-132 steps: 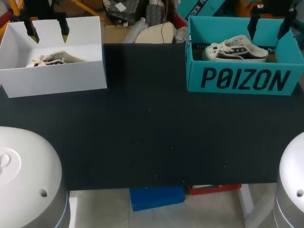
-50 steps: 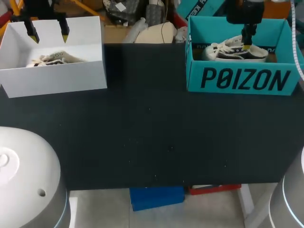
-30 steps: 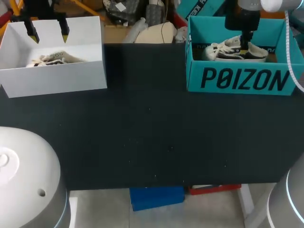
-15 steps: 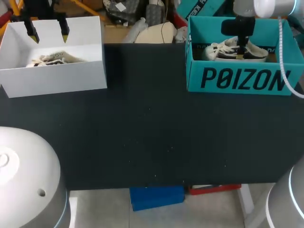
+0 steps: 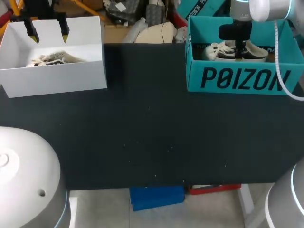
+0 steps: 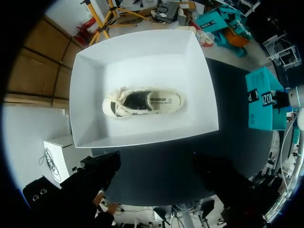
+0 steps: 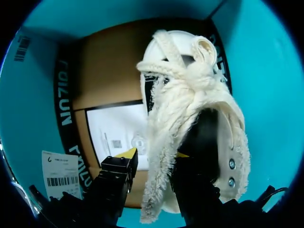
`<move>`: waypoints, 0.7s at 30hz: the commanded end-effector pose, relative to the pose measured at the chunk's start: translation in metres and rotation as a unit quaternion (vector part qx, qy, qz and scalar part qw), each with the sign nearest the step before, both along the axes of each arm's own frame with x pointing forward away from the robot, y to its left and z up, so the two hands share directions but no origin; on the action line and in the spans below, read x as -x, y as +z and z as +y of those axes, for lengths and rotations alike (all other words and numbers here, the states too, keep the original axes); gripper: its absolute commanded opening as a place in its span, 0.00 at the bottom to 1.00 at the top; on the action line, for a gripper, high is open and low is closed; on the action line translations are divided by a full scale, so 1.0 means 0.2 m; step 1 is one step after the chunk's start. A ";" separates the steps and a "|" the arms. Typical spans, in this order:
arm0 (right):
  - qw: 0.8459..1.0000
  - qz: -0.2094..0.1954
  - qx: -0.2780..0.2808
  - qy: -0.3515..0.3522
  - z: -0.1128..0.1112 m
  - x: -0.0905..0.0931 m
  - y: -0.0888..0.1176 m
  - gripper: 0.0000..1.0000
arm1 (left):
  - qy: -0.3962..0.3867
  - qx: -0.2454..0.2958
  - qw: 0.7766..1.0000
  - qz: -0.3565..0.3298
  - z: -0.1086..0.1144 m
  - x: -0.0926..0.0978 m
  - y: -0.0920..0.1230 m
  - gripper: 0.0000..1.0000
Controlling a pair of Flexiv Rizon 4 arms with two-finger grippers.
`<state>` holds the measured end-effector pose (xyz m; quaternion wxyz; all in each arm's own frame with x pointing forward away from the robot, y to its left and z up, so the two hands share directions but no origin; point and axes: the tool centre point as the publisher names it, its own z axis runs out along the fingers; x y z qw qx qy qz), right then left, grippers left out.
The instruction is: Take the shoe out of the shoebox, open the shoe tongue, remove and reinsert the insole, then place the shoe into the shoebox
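Shoe [image 7: 190, 95]: fleecy collar pinched between right fingers [image 7: 115, 176] inside teal box [image 5: 194, 71]; left fingers [image 6: 97, 172] spread.

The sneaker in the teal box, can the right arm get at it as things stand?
Probably yes: the teal box is open on top, and the right hand is down inside it, at the fuzzy collar of the sneaker, with nothing between them.
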<state>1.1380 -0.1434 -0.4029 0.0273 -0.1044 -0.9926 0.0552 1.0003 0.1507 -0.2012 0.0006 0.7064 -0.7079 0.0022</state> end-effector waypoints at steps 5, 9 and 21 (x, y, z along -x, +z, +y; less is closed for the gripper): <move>1.000 -0.012 0.013 -0.022 -0.03 -0.01 -0.02 0.00 | 0.000 -0.001 1.000 0.001 0.00 0.00 0.00 1.00; 0.999 -0.023 0.022 -0.024 -0.05 -0.01 0.04 0.00 | 0.000 -0.001 1.000 0.001 0.00 0.00 0.00 1.00; 0.997 -0.061 0.036 -0.011 -0.13 0.03 0.45 0.00 | 0.000 -0.001 1.000 0.001 0.00 0.00 0.00 1.00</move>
